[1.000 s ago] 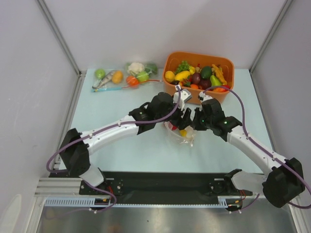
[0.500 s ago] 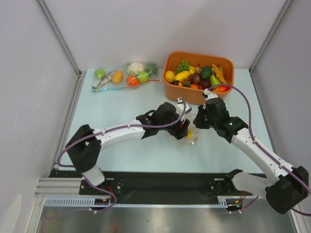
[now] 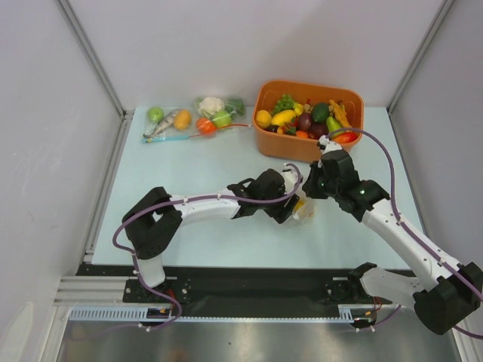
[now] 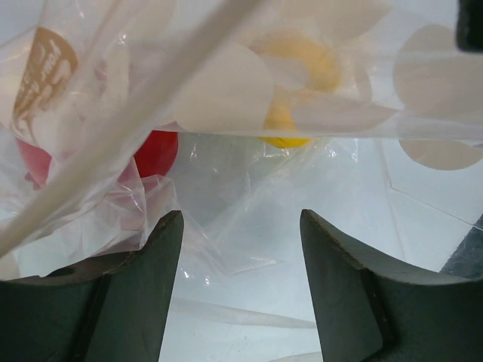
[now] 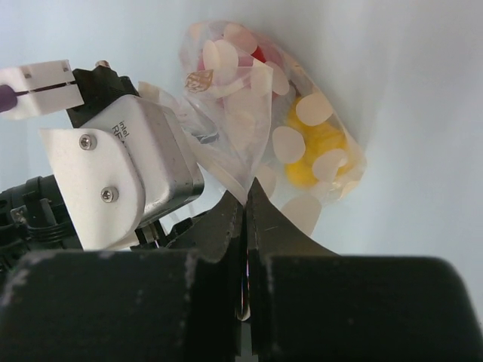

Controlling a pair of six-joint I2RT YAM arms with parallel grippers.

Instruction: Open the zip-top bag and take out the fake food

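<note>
The zip-top bag (image 5: 256,98) is clear crinkly plastic printed with white dots and hangs from my right gripper (image 5: 245,197), which is shut on its edge. In the top view the bag (image 3: 303,207) hangs just above the table, below the right gripper (image 3: 317,187). A red fruit (image 5: 260,54) and a yellow fruit (image 5: 309,151) show inside it. My left gripper (image 4: 241,215) is open just below the bag (image 4: 226,90), its fingers (image 4: 151,264) apart on loose plastic. The red fruit (image 4: 155,151), the yellow fruit (image 4: 290,139) and the pale zip strip (image 4: 136,121) show above it. In the top view the left gripper (image 3: 290,205) sits beside the bag.
An orange bin (image 3: 306,149) full of fake produce stands at the back right, close behind the grippers. Other filled clear bags (image 3: 173,121) lie at the back left. White walls enclose the table on three sides.
My left arm folded and its gripper moved down and nearer, ending low beside the bag. My right gripper shifted slightly right, keeping hold of the bag.
</note>
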